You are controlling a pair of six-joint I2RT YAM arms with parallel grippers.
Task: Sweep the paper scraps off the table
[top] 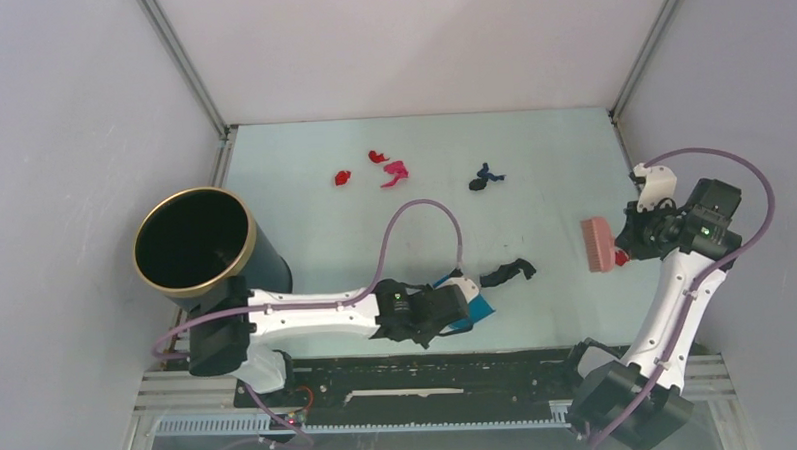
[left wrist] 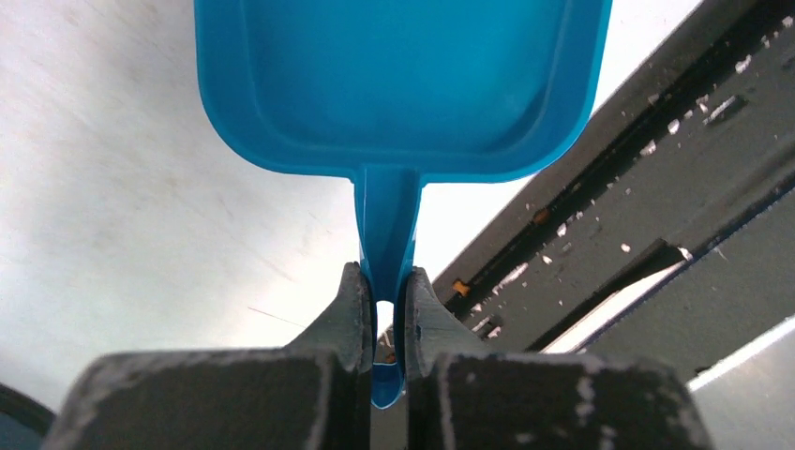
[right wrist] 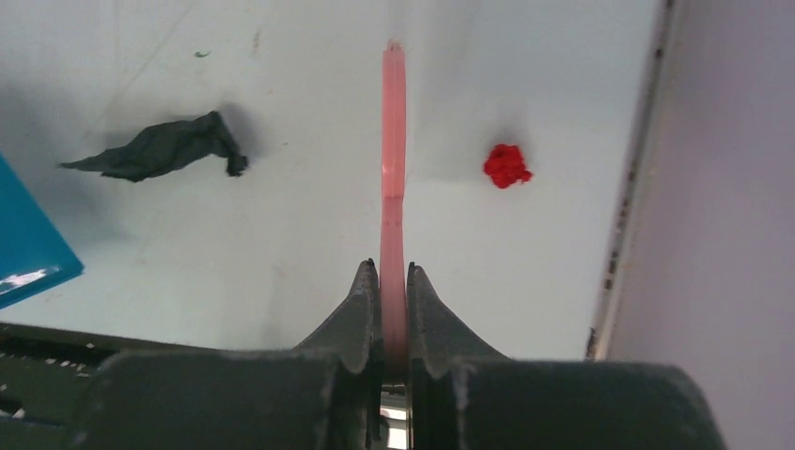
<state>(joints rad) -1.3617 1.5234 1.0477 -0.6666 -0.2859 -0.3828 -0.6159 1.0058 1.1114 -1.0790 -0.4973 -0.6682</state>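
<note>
Paper scraps lie on the mint-green table (top: 305,228): two red ones (top: 342,176) and a magenta one (top: 395,172) at the back, a dark blue one (top: 488,171) beside a small black one (top: 477,184), and a larger black one (top: 506,272) near the front. My left gripper (top: 457,301) is shut on the handle of the blue dustpan (left wrist: 403,84), just left of that black scrap. My right gripper (top: 630,239) is shut on the pink brush (top: 597,243), whose handle shows edge-on in the right wrist view (right wrist: 394,141). A red scrap (right wrist: 506,166) lies right of it, and the black scrap (right wrist: 159,150) to its left.
A tall black bin with a gold rim (top: 195,242) stands at the table's left edge. Grey-white walls bound the table on three sides. A black rail (top: 430,374) runs along the front edge.
</note>
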